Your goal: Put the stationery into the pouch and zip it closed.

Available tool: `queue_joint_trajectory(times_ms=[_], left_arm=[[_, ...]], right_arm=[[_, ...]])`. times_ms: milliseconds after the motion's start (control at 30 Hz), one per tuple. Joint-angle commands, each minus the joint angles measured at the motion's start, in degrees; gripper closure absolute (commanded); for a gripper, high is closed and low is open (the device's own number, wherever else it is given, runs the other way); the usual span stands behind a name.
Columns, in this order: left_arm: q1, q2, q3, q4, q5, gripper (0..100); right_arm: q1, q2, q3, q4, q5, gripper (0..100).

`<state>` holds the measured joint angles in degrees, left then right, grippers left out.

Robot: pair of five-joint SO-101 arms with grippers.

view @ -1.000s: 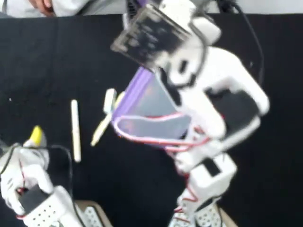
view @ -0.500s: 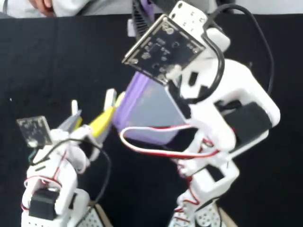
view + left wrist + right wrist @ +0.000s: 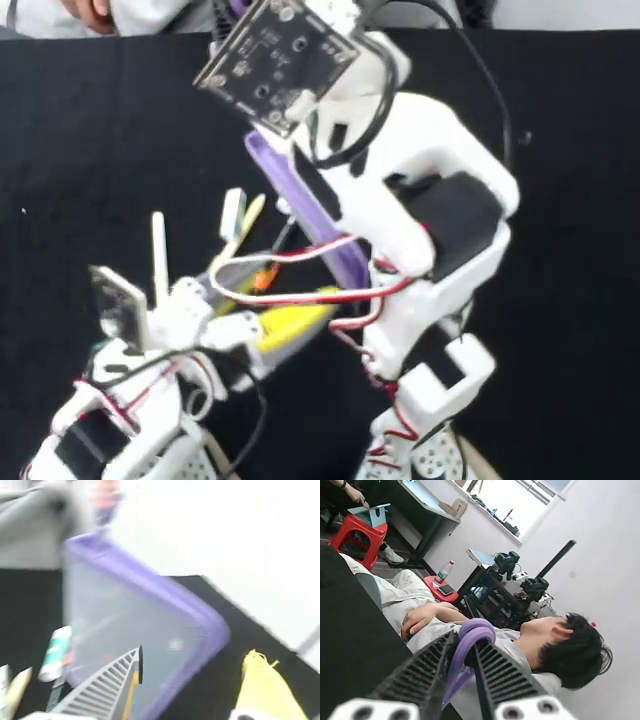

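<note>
I log: right gripper (image 3: 464, 641) clamped on purple pouch (image 3: 479, 627); left gripper (image 3: 195, 656) agape, holding nothing; pens (image 3: 158, 252) on table (image 3: 90, 130).

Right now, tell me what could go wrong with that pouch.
The right hand pinches the pouch by just its purple strap loop, so it may slip or twist. The red cable loop hangs by the open left hand and could snag on it.
</note>
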<state>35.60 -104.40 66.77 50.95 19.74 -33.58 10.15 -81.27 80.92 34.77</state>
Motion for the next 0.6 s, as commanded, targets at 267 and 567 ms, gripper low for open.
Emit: queue_joint_trajectory(times_ms=[267, 567], left_arm=[[-7.1, 0.2, 1.5, -7.4, -8.7, 68], [-12.9, 0.1, 0.7, -6.9, -8.8, 68]], right_arm=[[-2.4, -8.4, -0.2, 9.1, -0.7, 98.8], [-2.3, -20.2, 0.2, 13.9, -0.6, 98.8]])
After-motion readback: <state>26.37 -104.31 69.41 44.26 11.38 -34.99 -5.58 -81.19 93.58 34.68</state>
